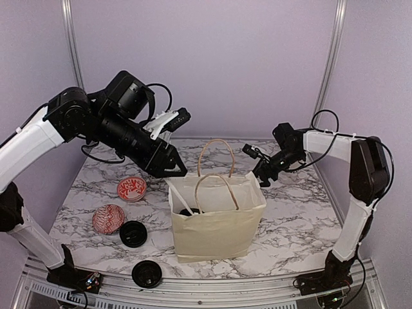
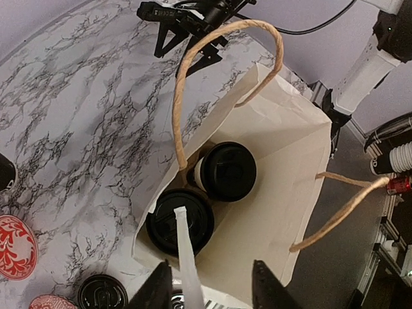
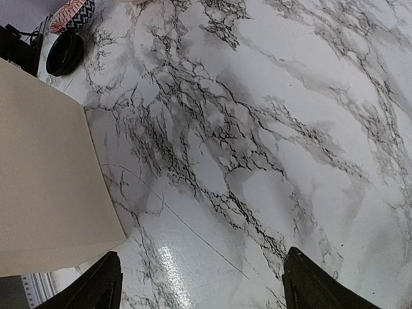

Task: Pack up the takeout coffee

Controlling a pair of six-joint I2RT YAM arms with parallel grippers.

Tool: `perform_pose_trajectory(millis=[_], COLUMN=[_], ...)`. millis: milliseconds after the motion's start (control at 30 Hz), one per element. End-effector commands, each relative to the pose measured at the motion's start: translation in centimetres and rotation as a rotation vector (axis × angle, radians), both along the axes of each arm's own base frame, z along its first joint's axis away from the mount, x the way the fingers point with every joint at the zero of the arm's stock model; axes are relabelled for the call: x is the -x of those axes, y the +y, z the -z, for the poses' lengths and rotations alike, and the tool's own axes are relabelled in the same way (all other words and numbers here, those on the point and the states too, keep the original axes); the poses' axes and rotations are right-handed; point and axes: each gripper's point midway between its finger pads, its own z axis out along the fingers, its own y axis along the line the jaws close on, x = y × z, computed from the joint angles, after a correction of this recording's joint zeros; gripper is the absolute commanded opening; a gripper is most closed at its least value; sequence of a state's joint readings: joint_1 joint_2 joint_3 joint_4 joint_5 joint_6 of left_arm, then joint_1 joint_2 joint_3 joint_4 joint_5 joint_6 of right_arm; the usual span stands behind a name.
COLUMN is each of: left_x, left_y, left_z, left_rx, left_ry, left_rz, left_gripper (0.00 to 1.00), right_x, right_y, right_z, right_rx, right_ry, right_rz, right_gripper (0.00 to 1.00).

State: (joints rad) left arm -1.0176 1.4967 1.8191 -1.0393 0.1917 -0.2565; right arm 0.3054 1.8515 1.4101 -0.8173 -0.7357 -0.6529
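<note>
Closest in the top view, a black disc (image 1: 147,274) lies at the tabletop's (image 1: 290,225) near edge, toward the left corner. A second black disc (image 1: 133,234) sits just behind it, with a red bowl (image 1: 107,219) beside that and another bowl (image 1: 132,188) farther back. A paper bag (image 1: 215,225) stands upright mid-tabletop with its mouth open. The left end effector (image 1: 175,168) hangs over the bag's left rim. The right end effector (image 1: 259,175) hangs just off the bag's far right corner.

From the left wrist, the fingers (image 2: 158,290) stand spread, pinching nothing. A white stick (image 2: 187,257) rises between them out of the bag; whether it touches either finger I cannot tell. Two coffee cups sit upright on the bag's floor, side by side and touching. One cup (image 2: 228,170) shows a sliver of white wall, while the other cup (image 2: 179,222) shows only its black lid.

From the right wrist, the fingers (image 3: 103,283) are spread wide over bare marble, the bag's wall at the left.
</note>
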Motion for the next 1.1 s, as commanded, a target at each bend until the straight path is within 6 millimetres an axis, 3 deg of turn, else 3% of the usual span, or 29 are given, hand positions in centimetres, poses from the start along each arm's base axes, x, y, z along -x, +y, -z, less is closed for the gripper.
perform_pose_trajectory(millis=[0,67,133,233,300,500,600,700,867,1067], left_x=[-3.3,-6.2,-9.4,-14.6,-17.2,-22.5,-25.1,-26.6,-27.1,-27.8], left_y=[0.4,2.6,5.1,9.2,10.9,10.1,11.3,12.5,13.7,16.7], left_z=[-5.7,-6.9,-6.6,-3.3,-0.7,5.5,7.3,7.8,6.8,5.5], left_rx=[0.067,0.049,0.031,-0.069,-0.143,-0.244,-0.33,-0.361,-0.36,-0.337], left_ry=[-0.303,-0.41,-0.446,-0.445,-0.425,-0.365,-0.393,-0.416,-0.449,-0.448], left_rz=[-0.053,-0.186,-0.311,-0.49,-0.544,-0.547,-0.647,-0.733,-0.812,-0.909], left_gripper=[0.6,0.67,0.69,0.67,0.66,0.63,0.59,0.52,0.45,0.51], right_x=[-0.1,0.0,0.0,0.0,0.0,0.1,0.2,0.2,0.3,0.3], right_y=[0.4,0.4,0.3,0.3,0.3,0.3,0.3,0.4,0.4,0.4], right_z=[-1.0,-1.0,-0.9,-0.8,-0.6,-0.1,0.2,0.3,0.6,1.5], right_rx=[-0.015,-0.016,-0.012,-0.008,-0.006,-0.005,-0.006,-0.007,-0.005,0.004], right_ry=[-0.021,-0.021,-0.02,-0.023,-0.021,-0.005,0.005,0.01,0.021,0.043], right_rz=[-0.022,-0.025,-0.026,-0.029,-0.029,-0.034,-0.035,-0.038,-0.04,-0.044], right_gripper=[0.84,0.84,0.84,0.84,0.84,0.84,0.84,0.84,0.84,0.84])
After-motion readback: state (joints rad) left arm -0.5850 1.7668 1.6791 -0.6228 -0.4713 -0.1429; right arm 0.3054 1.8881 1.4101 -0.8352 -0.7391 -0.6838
